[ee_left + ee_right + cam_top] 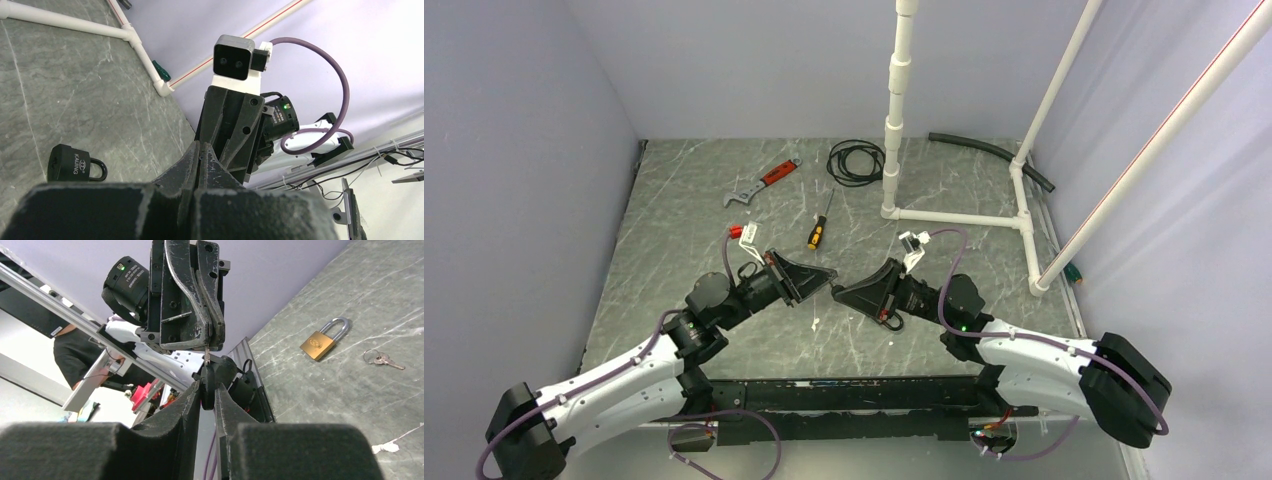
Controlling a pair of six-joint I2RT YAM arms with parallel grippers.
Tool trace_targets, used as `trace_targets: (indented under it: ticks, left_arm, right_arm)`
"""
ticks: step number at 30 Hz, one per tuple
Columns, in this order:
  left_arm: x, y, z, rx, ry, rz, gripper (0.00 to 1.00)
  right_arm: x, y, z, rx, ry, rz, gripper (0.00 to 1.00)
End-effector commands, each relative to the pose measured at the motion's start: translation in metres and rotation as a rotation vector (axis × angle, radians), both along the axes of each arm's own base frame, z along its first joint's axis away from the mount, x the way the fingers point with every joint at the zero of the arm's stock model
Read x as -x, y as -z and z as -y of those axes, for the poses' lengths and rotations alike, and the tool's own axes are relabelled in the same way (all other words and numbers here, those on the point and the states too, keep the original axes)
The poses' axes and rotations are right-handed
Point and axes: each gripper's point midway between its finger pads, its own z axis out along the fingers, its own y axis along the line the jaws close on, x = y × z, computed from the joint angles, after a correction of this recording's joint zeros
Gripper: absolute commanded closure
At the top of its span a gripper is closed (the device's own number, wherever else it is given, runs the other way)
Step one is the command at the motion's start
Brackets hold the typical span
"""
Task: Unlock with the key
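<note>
The two arms meet tip to tip above the middle of the grey marbled tabletop [704, 220]. From the overhead camera the key between them is too small to make out, and of the two padlocks only the black one's shackle can be picked out there.

The right wrist camera shows it better. The key [207, 381] stands upright, black head down and metal blade up. The right claw [207, 392] is nearly closed, its two pads pressed against either side of the black head. The left claw [207, 340], at 12 o'clock from it, is fully closed, and the blade tip runs up between its fingertips. How deep the blade sits there is hidden.

At 2 o'clock from the key a brass padlock [320, 343] lies flat on the tabletop, shackle closed. Its stamped mark is too small to read. Just beside it, at its 3 o'clock, lies a small key ring [382, 359] with spare keys.

The left wrist camera shows a black padlock [70, 162] lying at 9 o'clock from the closed fingers. Its white lettering reads roughly "KAIJING".

In the overhead view an adjustable wrench [762, 183] with a red grip lies at 11 o'clock from the claws, a screwdriver [819, 232] at 12 and a coiled black cable [856, 162] beyond it.
</note>
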Motion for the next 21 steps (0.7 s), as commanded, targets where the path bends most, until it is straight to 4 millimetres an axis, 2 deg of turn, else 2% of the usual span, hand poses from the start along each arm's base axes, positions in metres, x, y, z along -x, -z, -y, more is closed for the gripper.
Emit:
trace_targets:
  ticks: [1,6,9,12,21]
  left_arm:
    - [-0.003,0.002,0.000,-0.002,-0.013,0.007,1.00]
    - [-0.003,0.005,-0.002,0.013,-0.019,0.004,1.00]
    - [-0.003,0.007,-0.002,0.031,-0.019,0.005,1.00]
    - [-0.004,0.008,-0.001,0.042,-0.024,0.003,1.00]
    - [-0.010,0.015,-0.006,0.061,-0.068,-0.016,1.00]
  right_arm:
    - [0.008,-0.043,0.002,-0.115,-0.032,0.097,0.83]
    - [0.008,-0.047,0.005,-0.126,-0.014,0.105,0.84]
    - [0.007,-0.052,0.007,-0.138,-0.003,0.111,0.79]
    - [0.008,-0.056,0.008,-0.152,-0.005,0.120,0.78]
    - [0.009,-0.058,0.008,-0.168,-0.011,0.115,0.84]
